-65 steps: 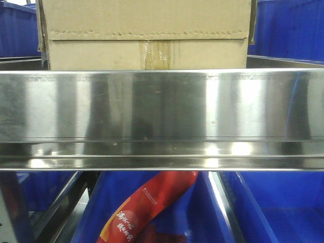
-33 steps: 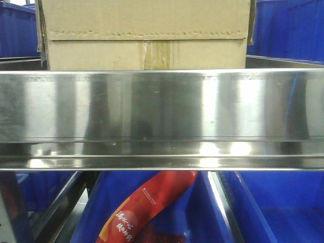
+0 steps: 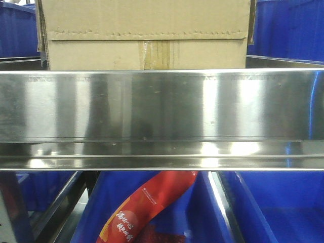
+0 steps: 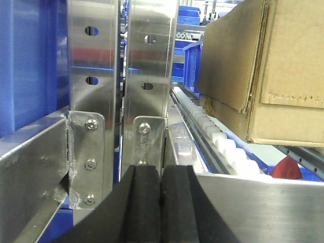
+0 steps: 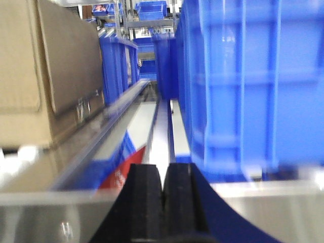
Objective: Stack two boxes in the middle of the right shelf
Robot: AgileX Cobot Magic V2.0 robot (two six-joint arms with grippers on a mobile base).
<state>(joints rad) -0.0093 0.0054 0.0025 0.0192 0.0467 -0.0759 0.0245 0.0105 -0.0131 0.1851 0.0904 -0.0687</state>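
A tan cardboard box stands on the steel shelf, just behind its broad shiny front lip; the frame cuts off its top. The saw-edged tape strip and the brownish centre tape face me. In the left wrist view the box sits up and to the right of my left gripper, which is shut with nothing in it, level with the lip. In the blurred right wrist view the box is at the left, and my right gripper is shut and empty in front of the lip.
Blue plastic bins crowd the shelf right of the box, and more flank it. Grey perforated uprights rise close by the left gripper. White rollers run under the box. A red packet lies in a blue bin below.
The box and shelf stay where they were. Only the reflections on the steel lip shift slightly.
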